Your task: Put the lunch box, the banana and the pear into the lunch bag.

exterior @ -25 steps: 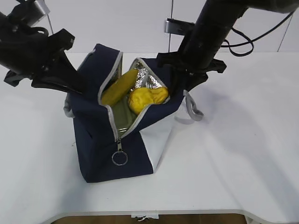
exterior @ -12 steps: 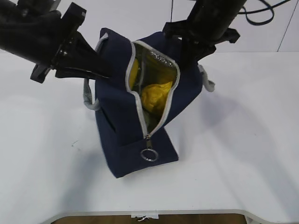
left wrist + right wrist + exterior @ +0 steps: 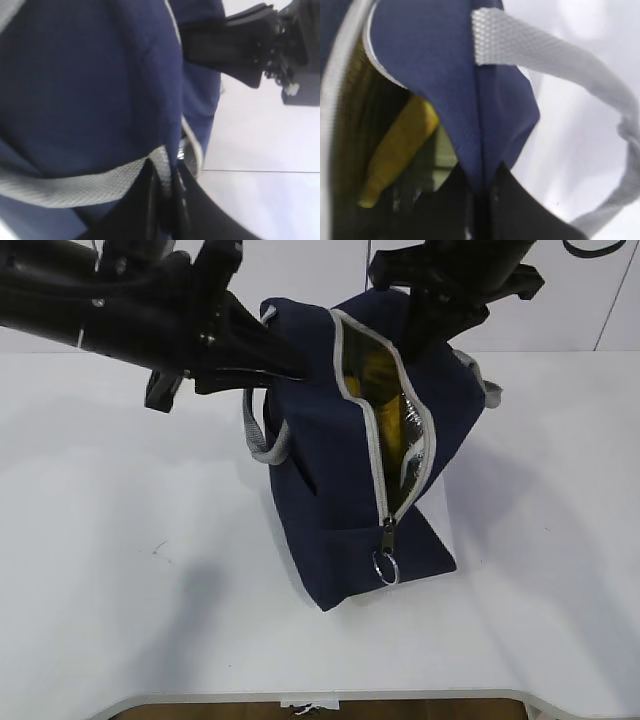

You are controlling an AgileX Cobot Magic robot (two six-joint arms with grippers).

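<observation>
The navy lunch bag (image 3: 330, 470) stands tilted on the white table, its grey zipper open along the top and front, ring pull (image 3: 386, 565) hanging low. My left gripper (image 3: 285, 365) is shut on the bag's left top edge; the left wrist view shows its jaws pinching fabric and grey trim (image 3: 162, 172). My right gripper (image 3: 425, 330) is shut on the bag's right top edge, its jaws clamped on navy fabric (image 3: 482, 165). Inside, the banana (image 3: 395, 150) lies on the sage-green lunch box lid (image 3: 442, 157). Yellow shows through the opening (image 3: 370, 365). The pear is partly hidden.
A grey handle (image 3: 262, 435) loops down the bag's left side; the other handle (image 3: 560, 65) hangs on the right. Both black arms reach in from the top corners. The white table (image 3: 120, 590) extends around the bag to its front edge.
Both grippers have carried the bag rightward and raised its top, and it now stands more upright. The opening has narrowed and turned, so part of the pear and most of the banana no longer show in the exterior view.
</observation>
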